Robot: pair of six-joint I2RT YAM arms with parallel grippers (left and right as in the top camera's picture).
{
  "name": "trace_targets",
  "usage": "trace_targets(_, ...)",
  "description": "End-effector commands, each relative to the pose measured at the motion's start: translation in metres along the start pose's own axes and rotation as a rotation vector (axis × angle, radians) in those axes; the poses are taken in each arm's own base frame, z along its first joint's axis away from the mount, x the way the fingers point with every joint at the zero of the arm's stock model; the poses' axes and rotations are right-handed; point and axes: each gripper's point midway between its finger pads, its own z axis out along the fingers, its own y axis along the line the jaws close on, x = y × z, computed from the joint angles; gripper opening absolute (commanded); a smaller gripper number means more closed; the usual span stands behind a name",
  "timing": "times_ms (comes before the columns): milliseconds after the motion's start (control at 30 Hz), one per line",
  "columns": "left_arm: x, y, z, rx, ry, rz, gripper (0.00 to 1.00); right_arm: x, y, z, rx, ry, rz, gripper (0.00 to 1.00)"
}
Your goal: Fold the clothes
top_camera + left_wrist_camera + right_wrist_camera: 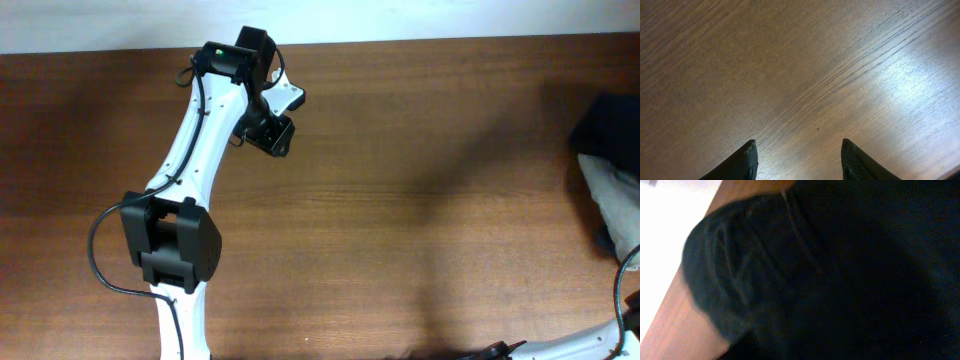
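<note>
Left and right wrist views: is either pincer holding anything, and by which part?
Left pincer is open over the table, holding nothing. Right pincer: cannot tell; its camera shows only the black garment, fingers hidden.

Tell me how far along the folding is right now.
Done: nothing visible. The clothes look bunched at the right edge of the table, not laid flat. In hand: the right wrist view is filled with black fabric, so that arm is close on it, though the right pincer is not visible. The left pincer hangs open and empty over bare wood. Left: spreading the clothes out and every fold.
</note>
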Motion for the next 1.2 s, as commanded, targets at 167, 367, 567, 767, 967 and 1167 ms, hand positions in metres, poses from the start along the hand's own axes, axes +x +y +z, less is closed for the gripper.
trace_targets(167, -0.002, -0.001, -0.014, -0.009, -0.031, -0.043, 0.64, -0.014, 0.14, -0.132, -0.173, -0.262, -0.106, 0.64)
trace_targets(367, 0.005, 0.002, -0.092, -0.048, -0.137, -0.119, 0.63, -0.005, 0.093, -0.01, 0.1, -0.077, -0.08, 0.31)
trace_targets(567, 0.045, 0.037, -0.166, -0.119, -0.277, -0.292, 0.63, 0.018, -0.011, 0.026, 0.203, 0.075, 0.214, 0.21)
trace_targets(767, 0.102, 0.076, -0.227, -0.333, -0.361, -0.527, 0.55, 0.057, 0.265, -0.134, -0.408, -0.148, -0.462, 0.41)
trace_targets(967, 0.157, 0.055, -0.299, -0.539, -0.508, -0.635, 0.99, 0.239, 0.39, -0.25, -0.729, -0.07, -0.93, 0.99)
trace_targets(1167, 0.148, 0.056, -0.303, -0.526, -0.55, -0.625, 0.99, 0.286, 0.4, -0.262, -0.811, 0.113, -0.862, 0.99)
